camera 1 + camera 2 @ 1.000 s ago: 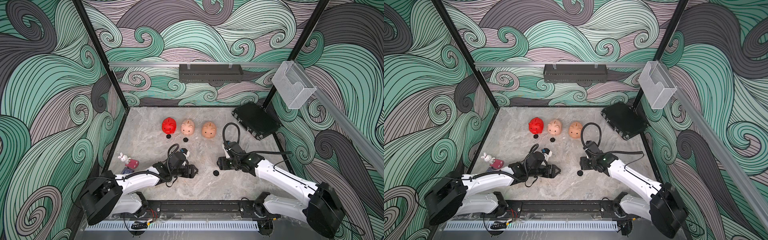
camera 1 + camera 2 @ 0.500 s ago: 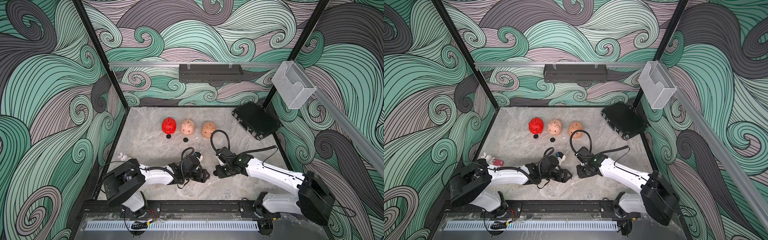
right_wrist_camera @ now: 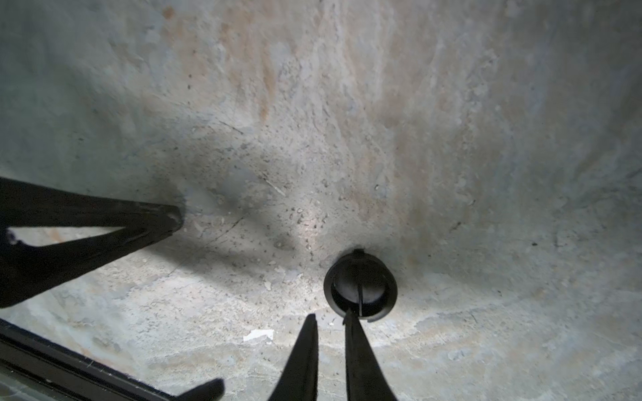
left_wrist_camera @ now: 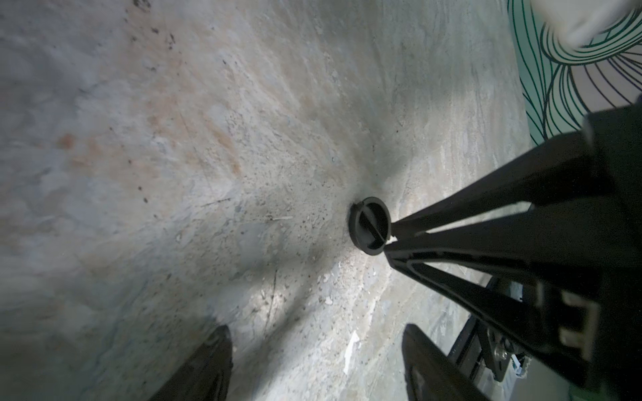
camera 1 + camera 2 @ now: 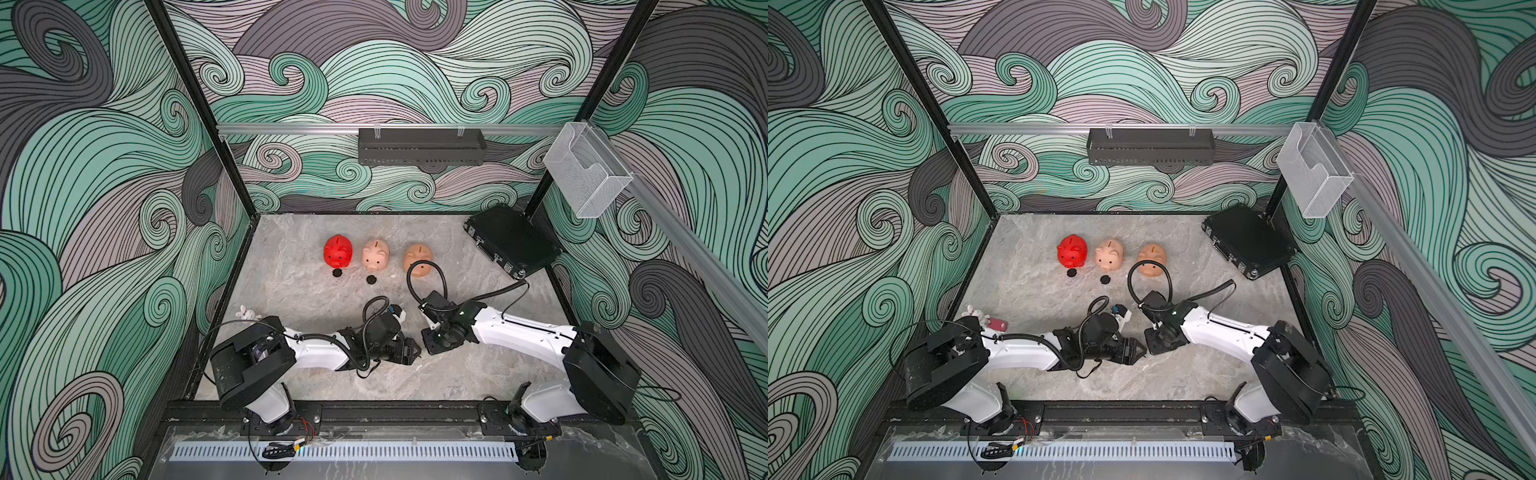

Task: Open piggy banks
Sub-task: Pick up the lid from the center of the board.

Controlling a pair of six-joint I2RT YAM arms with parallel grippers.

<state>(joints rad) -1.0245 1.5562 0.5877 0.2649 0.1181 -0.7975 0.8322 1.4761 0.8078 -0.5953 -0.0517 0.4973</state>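
Note:
Three piggy banks stand in a row at the back in both top views: red (image 5: 338, 252), pink (image 5: 375, 255), peach (image 5: 417, 259). Two black plugs (image 5: 338, 272) (image 5: 371, 279) lie before the red and pink ones. Another plug (image 3: 360, 288) lies on the floor at my right gripper's (image 3: 331, 316) tips. That gripper is shut to a narrow gap, holding nothing, with one fingertip (image 3: 351, 317) touching the plug's rim. My left gripper (image 4: 318, 333) stands open and empty, facing the plug (image 4: 370, 225). Both grippers (image 5: 413, 351) (image 5: 428, 343) nearly meet at front centre.
A flat black case (image 5: 513, 241) lies at the back right. A small toy rabbit (image 5: 247, 312) and a pink object (image 5: 998, 325) sit by the left wall. A black rail (image 5: 374, 411) bounds the front edge.
Both arms have swung toward front centre, and their grippers now nearly meet. The right gripper has gone from open to almost shut. The plug still lies on the floor.

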